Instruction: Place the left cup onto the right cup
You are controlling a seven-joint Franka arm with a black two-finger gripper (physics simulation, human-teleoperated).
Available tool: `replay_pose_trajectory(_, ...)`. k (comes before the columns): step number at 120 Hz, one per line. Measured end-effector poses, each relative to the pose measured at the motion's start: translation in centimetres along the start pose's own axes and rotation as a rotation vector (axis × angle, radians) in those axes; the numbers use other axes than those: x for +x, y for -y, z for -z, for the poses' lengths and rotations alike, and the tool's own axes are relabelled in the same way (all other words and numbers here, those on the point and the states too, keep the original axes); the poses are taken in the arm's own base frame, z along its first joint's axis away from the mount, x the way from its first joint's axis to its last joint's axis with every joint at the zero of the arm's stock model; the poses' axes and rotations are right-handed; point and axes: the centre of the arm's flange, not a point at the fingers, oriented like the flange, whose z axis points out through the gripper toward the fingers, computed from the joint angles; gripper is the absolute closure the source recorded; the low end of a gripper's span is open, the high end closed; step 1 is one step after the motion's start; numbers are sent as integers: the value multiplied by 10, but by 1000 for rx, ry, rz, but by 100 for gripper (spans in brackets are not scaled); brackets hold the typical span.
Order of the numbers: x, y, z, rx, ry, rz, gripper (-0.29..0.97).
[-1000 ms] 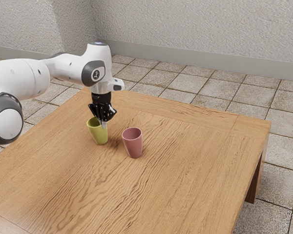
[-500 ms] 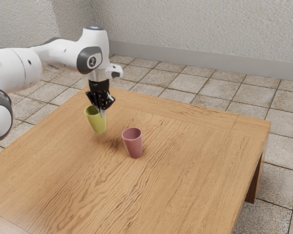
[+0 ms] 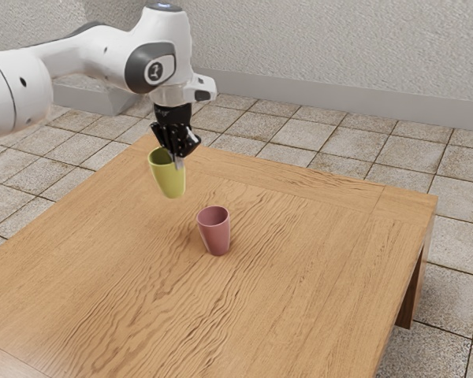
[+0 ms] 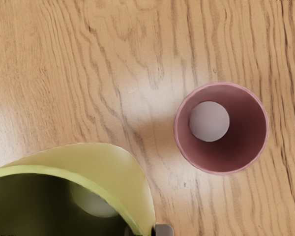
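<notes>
Green cup (image 3: pixel 168 175) aloft near the far edge of the table (image 3: pixel 315 299), mouth up, long axis slightly tilted; gripper (image 3: pixel 176 155) clamped on its rim; pink cup (image 3: pixel 214 229) upright mid-table, apart.

Bright, even, diffuse light. Table (image 3: pixel 315 268) top uniformly lit; side below edge at exterior view's right in dark shade. Faint soft shadow beside pink cup (image 3: pixel 214 229). Wrist view: pale sheen on wood, green cup (image 4: pixel 88 167) interior dim.

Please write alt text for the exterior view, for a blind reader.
The gripper holds a green cup by its rim, in the air above a wooden table. A pink cup stands upright on the table, near the exterior view's middle.
</notes>
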Motion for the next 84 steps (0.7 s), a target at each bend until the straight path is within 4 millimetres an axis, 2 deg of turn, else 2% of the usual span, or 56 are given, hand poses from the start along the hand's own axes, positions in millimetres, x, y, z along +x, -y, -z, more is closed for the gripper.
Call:
replay_pose_trajectory(23,-4,-36,18,10,-4,-45,79)
replay_pose_trajectory(50,-3,-73,26,18,-4,-89,79)
replay_pose_trajectory(68,-2,-86,27,31,-5,-103,79)
replay_pose_trajectory(84,0,-89,26,35,-3,-102,79)
